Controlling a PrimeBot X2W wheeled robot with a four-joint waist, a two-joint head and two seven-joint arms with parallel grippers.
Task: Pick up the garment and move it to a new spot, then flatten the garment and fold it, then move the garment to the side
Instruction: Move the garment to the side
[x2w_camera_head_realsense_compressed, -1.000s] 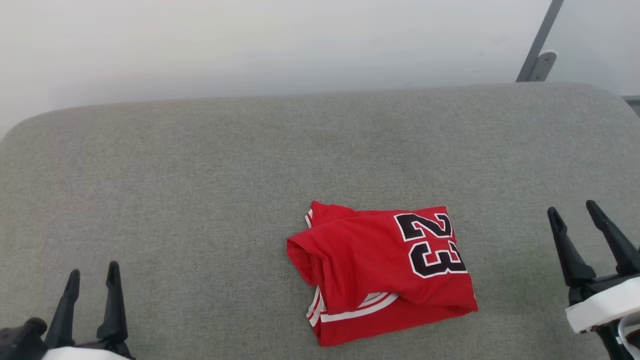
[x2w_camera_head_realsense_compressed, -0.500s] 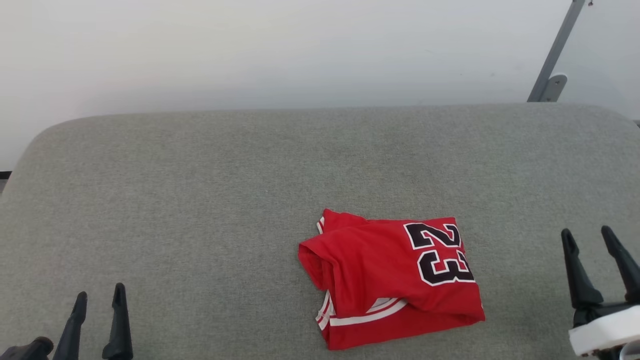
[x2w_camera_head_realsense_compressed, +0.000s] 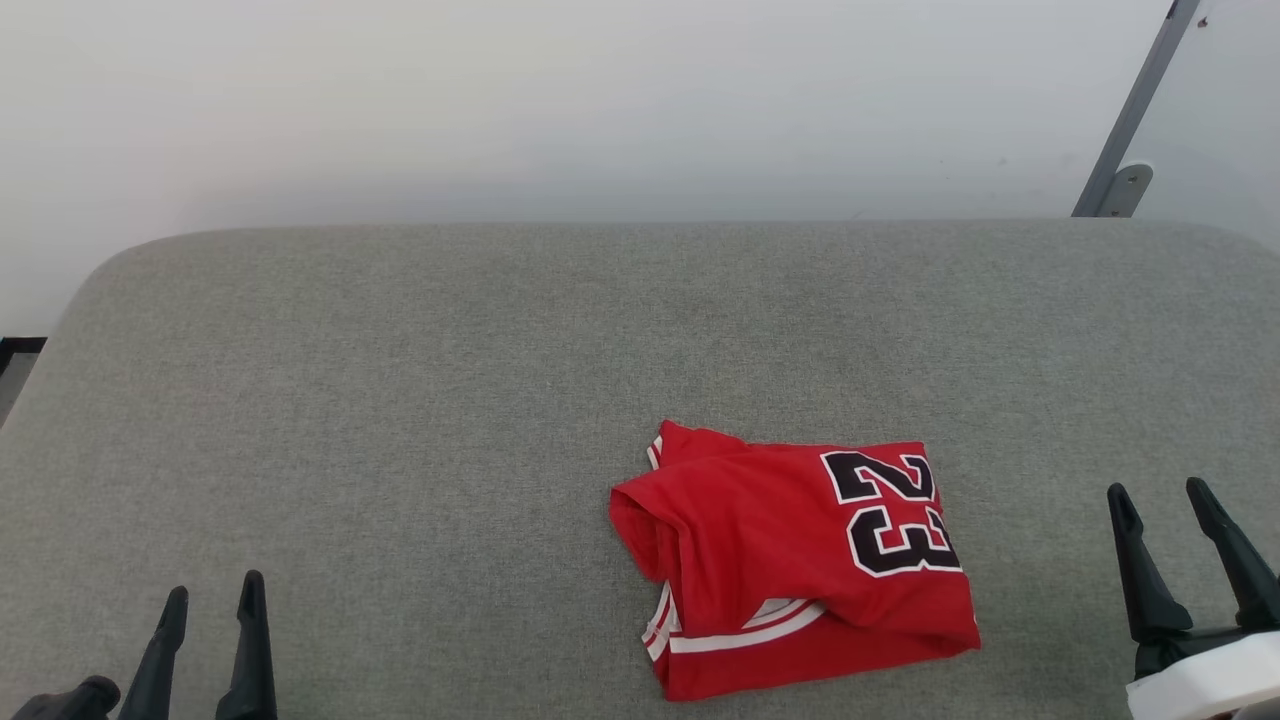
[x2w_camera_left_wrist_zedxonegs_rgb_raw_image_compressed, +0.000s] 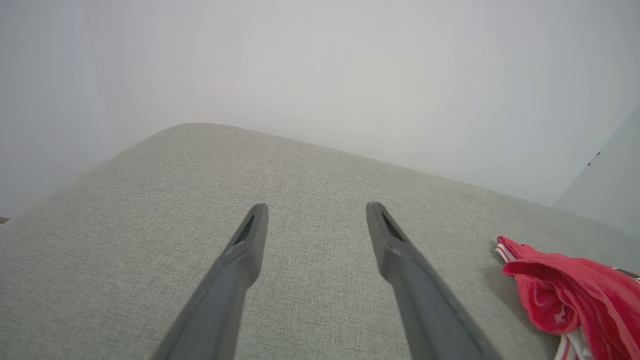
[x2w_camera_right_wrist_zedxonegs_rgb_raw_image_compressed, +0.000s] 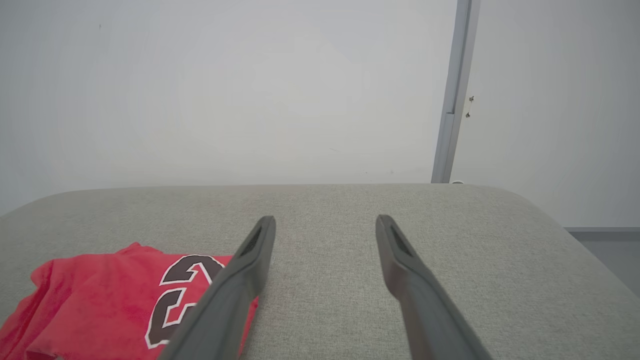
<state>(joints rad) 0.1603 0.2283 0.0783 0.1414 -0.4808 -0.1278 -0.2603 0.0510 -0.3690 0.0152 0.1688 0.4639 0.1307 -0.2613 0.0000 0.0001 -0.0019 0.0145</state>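
Note:
The red garment (x2w_camera_head_realsense_compressed: 800, 565) lies folded into a compact bundle on the grey cushion (x2w_camera_head_realsense_compressed: 500, 380), right of centre, with the black number 23 facing up and red-white trim at its near edge. My left gripper (x2w_camera_head_realsense_compressed: 210, 595) stands open at the lower left, well away from it. At the lower right, my right gripper (x2w_camera_head_realsense_compressed: 1160, 490) is open too, a short gap to the right of the bundle. The left wrist view has the garment (x2w_camera_left_wrist_zedxonegs_rgb_raw_image_compressed: 570, 295) at its right edge, beyond the open left gripper (x2w_camera_left_wrist_zedxonegs_rgb_raw_image_compressed: 317, 210). In the right wrist view the garment (x2w_camera_right_wrist_zedxonegs_rgb_raw_image_compressed: 110, 305) lies left of the open right gripper (x2w_camera_right_wrist_zedxonegs_rgb_raw_image_compressed: 325, 220).
The grey cushion has rounded corners and ends at a pale wall (x2w_camera_head_realsense_compressed: 600, 100) behind it. A grey metal post (x2w_camera_head_realsense_compressed: 1135, 120) with a bracket stands at the back right. A dark strip of floor (x2w_camera_head_realsense_compressed: 15, 350) shows past the cushion's left edge.
The whole head view has shifted, so the camera moved; the folded garment lies as before. Both grippers sit lower in view and stay open.

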